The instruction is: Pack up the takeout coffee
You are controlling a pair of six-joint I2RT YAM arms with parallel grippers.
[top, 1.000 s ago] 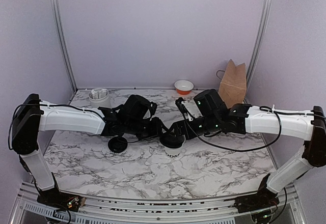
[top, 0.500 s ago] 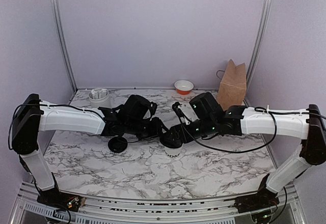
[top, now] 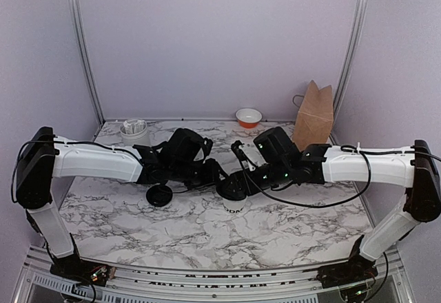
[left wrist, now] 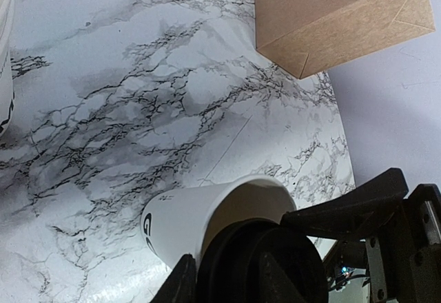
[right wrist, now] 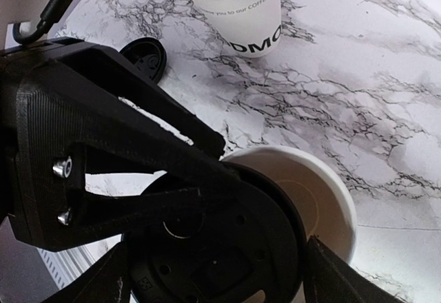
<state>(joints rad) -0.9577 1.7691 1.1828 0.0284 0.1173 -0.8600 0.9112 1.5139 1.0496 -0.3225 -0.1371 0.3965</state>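
The white paper cup (left wrist: pixel 182 224), with dark lettering low on its side, stands upright on the table. My left gripper (left wrist: pixel 224 281) is shut on its rim wall. My right gripper (right wrist: pixel 220 279) is shut on the black round lid (right wrist: pixel 220 244) and holds it slanted against the cup's open mouth (right wrist: pixel 320 193), covering about half of it. In the top view both grippers meet at mid-table, left gripper (top: pixel 220 177) and right gripper (top: pixel 241 181), and the cup is mostly hidden between them.
A stack of nested white cups (top: pixel 235 205) stands behind the grippers, toward the back left, and also shows in the right wrist view (right wrist: pixel 238 14). A second black lid (top: pixel 160 195) lies at left. A white holder (top: pixel 134 131), orange bowl (top: pixel 249 117) and brown paper bag (top: pixel 315 113) stand at the back.
My right arm has come down slightly, bringing the lid closer onto the cup's mouth. The left arm has held still.
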